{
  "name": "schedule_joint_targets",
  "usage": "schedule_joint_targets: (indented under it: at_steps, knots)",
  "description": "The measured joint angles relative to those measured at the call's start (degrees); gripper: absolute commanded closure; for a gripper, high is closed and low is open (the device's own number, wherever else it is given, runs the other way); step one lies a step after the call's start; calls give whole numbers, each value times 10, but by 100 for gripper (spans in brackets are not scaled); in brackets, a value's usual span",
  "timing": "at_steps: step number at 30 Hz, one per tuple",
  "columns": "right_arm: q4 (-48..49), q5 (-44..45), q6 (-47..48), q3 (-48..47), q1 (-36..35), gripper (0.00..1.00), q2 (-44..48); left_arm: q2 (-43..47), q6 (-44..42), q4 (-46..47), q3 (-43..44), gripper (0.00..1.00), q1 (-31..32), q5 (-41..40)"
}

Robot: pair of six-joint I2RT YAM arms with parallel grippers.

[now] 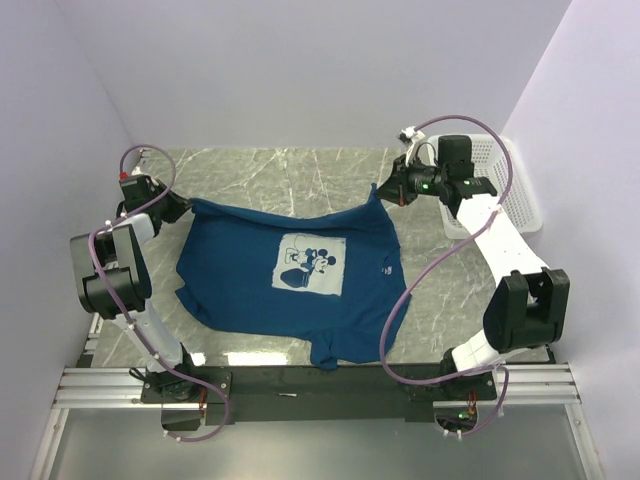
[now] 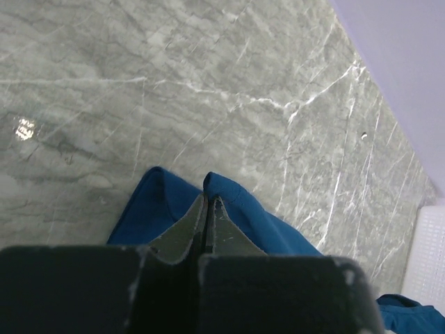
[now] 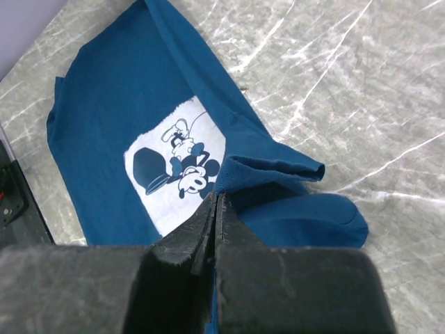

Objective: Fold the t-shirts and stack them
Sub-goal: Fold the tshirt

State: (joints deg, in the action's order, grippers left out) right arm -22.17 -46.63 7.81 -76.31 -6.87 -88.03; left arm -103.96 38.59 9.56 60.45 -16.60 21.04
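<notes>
The dark blue t-shirt (image 1: 235, 280) lies spread on the marble table with its white cartoon print (image 1: 310, 264) facing up. Its far edge is stretched between my two grippers. My left gripper (image 1: 189, 206) is shut on the far left corner, and blue cloth (image 2: 278, 231) bunches around the closed fingertips (image 2: 208, 199) in the left wrist view. My right gripper (image 1: 383, 191) is shut on the far right corner. In the right wrist view its tips (image 3: 217, 197) pinch a ribbed folded edge of the shirt (image 3: 111, 104), just beside the print (image 3: 177, 167).
A white mesh basket (image 1: 508, 190) stands at the far right against the wall, behind the right arm; its corner (image 2: 431, 257) shows in the left wrist view. The walls close in on both sides. The shirt's near hem hangs by the table's front edge (image 1: 300, 372).
</notes>
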Motion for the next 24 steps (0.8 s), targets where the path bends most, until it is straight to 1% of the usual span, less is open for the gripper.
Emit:
schedule_joint_targets:
  at_steps: [24]
  knots:
    - [-2,7,11,57,0,100,40,17,-5,-15,-14,100,-11,1]
